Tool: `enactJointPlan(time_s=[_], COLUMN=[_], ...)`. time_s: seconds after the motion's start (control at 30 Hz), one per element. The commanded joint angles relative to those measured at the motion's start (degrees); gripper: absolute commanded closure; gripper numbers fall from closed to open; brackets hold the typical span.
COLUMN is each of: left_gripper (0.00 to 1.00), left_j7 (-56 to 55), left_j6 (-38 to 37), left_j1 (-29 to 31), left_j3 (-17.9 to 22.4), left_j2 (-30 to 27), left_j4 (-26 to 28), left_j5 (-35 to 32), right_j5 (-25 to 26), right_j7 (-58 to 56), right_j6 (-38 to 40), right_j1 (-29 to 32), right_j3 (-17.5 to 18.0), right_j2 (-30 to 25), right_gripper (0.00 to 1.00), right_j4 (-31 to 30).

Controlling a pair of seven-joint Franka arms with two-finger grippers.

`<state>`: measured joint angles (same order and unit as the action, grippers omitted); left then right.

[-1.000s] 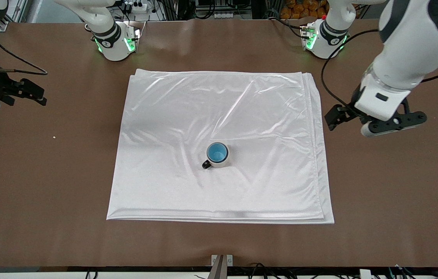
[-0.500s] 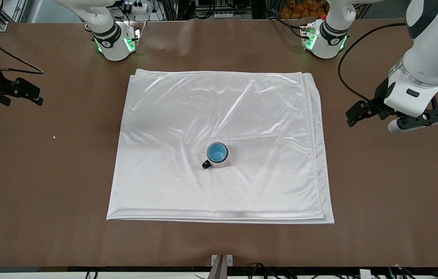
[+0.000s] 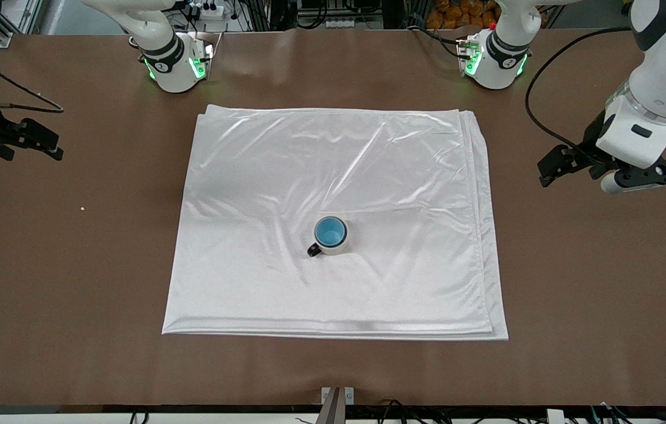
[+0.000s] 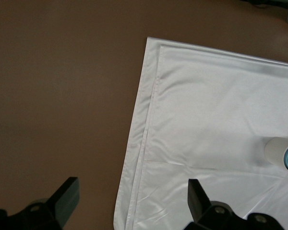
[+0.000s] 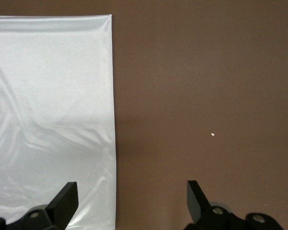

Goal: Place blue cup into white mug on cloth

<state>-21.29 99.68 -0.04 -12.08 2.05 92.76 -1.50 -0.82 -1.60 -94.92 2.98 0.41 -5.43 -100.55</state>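
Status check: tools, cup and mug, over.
Left tool open, empty, over cloth edge. Right tool open, empty, over bare table. Blue cup inside white mug, mid-cloth. Nothing obstructing.

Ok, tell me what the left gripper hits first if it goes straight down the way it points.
Probably bare table. The left gripper, open, hangs over brown tabletop just off the cloth's edge at the left arm's end. One fingertip may line up with that edge, though depth is unclear.

We see bright, even overhead light; glare streaks the shiny cloth [image 3: 333, 218] toward twelve o'clock, with soft shadows and sharp focus.
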Motion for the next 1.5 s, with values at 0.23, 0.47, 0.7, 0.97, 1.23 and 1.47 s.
enactJointPlan(time_s=[0.23, 0.47, 0.7, 0.97, 1.23, 1.47], left_gripper=[0.00, 0.00, 0.00, 0.00, 0.00, 0.00], left_j7=[2.0, 9.1, 14.8, 14.5, 14.7, 14.9], left_j6=[1.0, 0.5, -1.7, -2.0, -2.0, -2.0], left_j1=[0.9, 1.3, 3.2, 3.1, 2.8, 2.0], left_j3=[-0.5, 0.2, 0.3, 0.3, 1.3, 2.3], left_j2=[-1.9, -2.7, -3.2, -2.8, -2.8, -2.8], left_j4=[1.8, 1.8, 1.3, 0.8, 0.8, 0.5], left_j5=[0.7, 0.6, 0.6, 0.5, 0.4, 0.2], right_j5=[-0.3, -0.1, -0.1, -0.1, -0.1, 0.1], right_j7=[-0.7, -0.8, -0.7, -0.7, -0.7, -0.7], right_j6=[1.1, 1.1, 1.1, 1.1, 0.9, 0.9], right_j1=[-0.9, -0.8, -0.8, -0.8, -0.8, -0.8], right_j3=[-1.2, -1.4, -1.4, -1.3, -1.1, -1.0], right_j2=[0.2, 0.2, 0.2, 0.2, 0.1, 0.1], right_gripper=[0.00, 0.00, 0.00, 0.00, 0.00, 0.00], right_j4=[1.2, 1.2, 1.2, 1.2, 1.3, 1.9])
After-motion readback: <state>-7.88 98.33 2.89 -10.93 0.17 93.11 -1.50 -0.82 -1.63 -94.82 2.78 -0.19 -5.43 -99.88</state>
